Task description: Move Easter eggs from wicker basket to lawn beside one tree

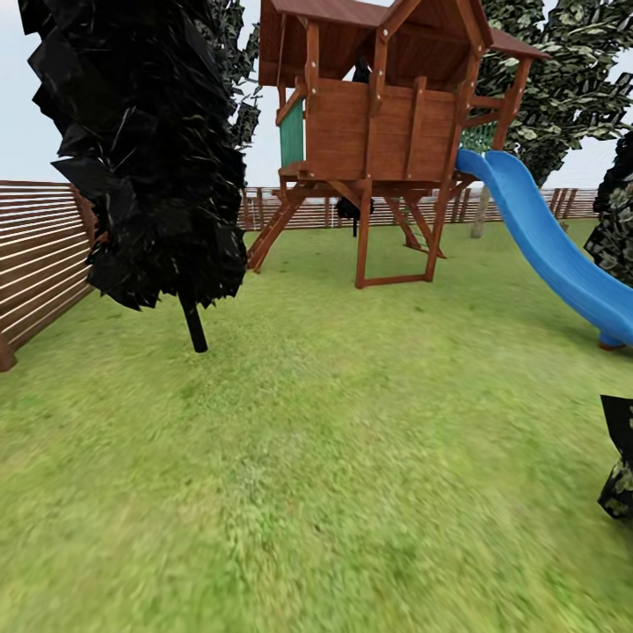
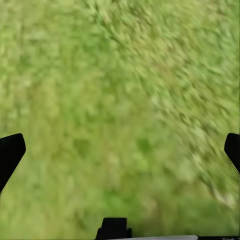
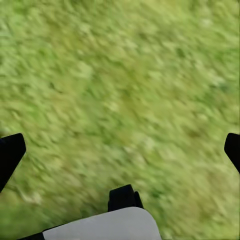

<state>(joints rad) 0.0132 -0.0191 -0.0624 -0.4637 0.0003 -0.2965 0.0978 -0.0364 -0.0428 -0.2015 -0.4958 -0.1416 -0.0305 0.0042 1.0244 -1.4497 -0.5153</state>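
Note:
The Easter eggs and the wicker basket are out of view. The lawn [image 1: 334, 457] spreads wide ahead of me as short mottled green grass. Far back, behind the slide, stands a tree [image 1: 480, 215] with a bare grey trunk and leaves high up. In the left wrist view my left gripper [image 2: 120, 150] hangs open over bare grass [image 2: 125, 90], its dark fingertips [image 2: 10, 152] far apart. My right gripper [image 3: 120, 150] is open too, with only grass [image 3: 125, 85] between its fingertips [image 3: 10, 152].
A dark thin-stemmed cypress-like tree [image 1: 189, 325] stands at the left. A wooden playhouse on posts [image 1: 378, 132] with a blue slide [image 1: 554, 255] stands ahead. A slatted fence [image 1: 44, 255] runs along the left and back. Dark foliage [image 1: 620, 475] juts in at the right edge.

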